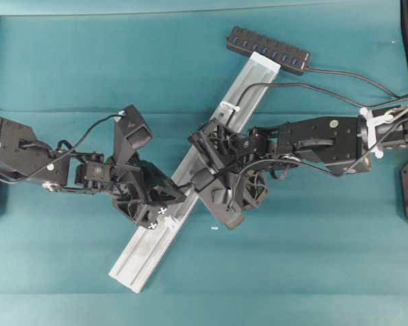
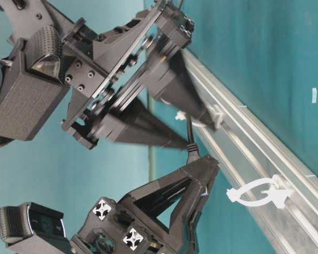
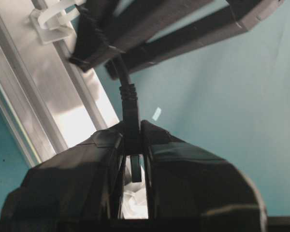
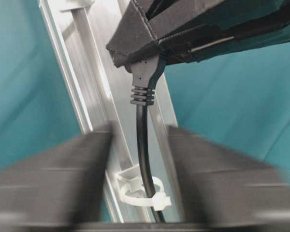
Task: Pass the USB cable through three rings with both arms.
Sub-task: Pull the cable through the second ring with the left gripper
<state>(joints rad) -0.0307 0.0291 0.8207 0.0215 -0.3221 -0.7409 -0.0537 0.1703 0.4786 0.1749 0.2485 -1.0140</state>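
Note:
The USB cable is a thin black cord. It runs up through a white ring on the silver rail to its plug. My left gripper is shut on that plug, over the rail. My right gripper straddles the cord above the ring. Its jaws are blurred and stand apart, clear of the cord. In the table-level view another ring sits further along the rail with no cord in it. Overhead, a ring carries the cord near the rail's upper end.
The black multi-port hub lies at the rail's far end, and its cord loops out to the right and back. Both arms crowd the middle of the rail. Teal cloth covers the table.

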